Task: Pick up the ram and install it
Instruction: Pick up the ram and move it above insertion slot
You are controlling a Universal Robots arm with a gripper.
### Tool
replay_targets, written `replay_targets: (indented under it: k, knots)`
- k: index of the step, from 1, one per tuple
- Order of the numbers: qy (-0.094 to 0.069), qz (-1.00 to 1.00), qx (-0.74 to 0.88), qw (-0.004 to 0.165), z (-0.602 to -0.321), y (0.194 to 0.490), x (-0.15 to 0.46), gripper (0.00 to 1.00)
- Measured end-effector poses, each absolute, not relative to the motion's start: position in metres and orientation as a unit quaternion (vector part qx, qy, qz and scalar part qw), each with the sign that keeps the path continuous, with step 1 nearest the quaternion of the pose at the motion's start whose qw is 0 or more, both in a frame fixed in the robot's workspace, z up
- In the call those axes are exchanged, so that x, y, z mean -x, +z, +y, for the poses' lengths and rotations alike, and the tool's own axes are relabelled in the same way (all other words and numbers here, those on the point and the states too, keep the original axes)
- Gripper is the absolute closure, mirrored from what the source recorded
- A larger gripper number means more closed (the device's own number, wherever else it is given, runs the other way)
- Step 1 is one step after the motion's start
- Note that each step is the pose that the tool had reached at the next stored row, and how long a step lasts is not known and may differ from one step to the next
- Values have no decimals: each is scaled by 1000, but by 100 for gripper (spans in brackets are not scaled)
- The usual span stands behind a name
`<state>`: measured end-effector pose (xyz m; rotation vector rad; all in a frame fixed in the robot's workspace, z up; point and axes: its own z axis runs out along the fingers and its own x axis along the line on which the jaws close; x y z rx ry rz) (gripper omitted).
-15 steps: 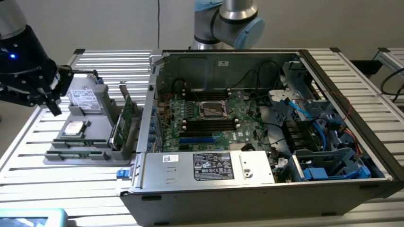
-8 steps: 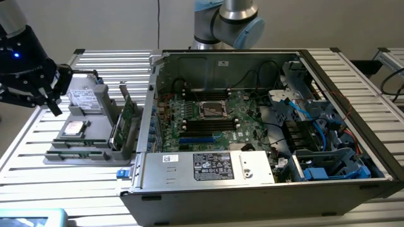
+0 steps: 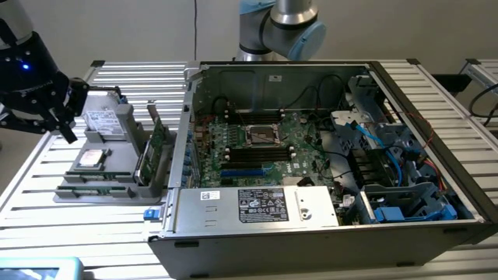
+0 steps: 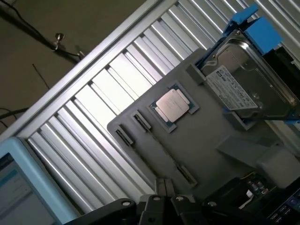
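Slatted metal table [image 3: 78,227] carries a grey tray [image 3: 101,198] beside an open computer case [image 3: 311,245]; the ram [image 3: 95,174] sits edgewise in the tray, and the pincer [image 3: 69,133] hovers above it, clenched on nothing visible

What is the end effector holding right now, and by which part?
Nothing. The end effector is shut and empty, over the grey tray.
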<state>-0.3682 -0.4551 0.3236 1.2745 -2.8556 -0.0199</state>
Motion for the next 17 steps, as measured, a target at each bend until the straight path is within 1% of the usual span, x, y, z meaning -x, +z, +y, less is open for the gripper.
replay_targets:
  k: [17]
  knots:
    - [-4, -840, -543, 5, -455, 323, 368, 89]
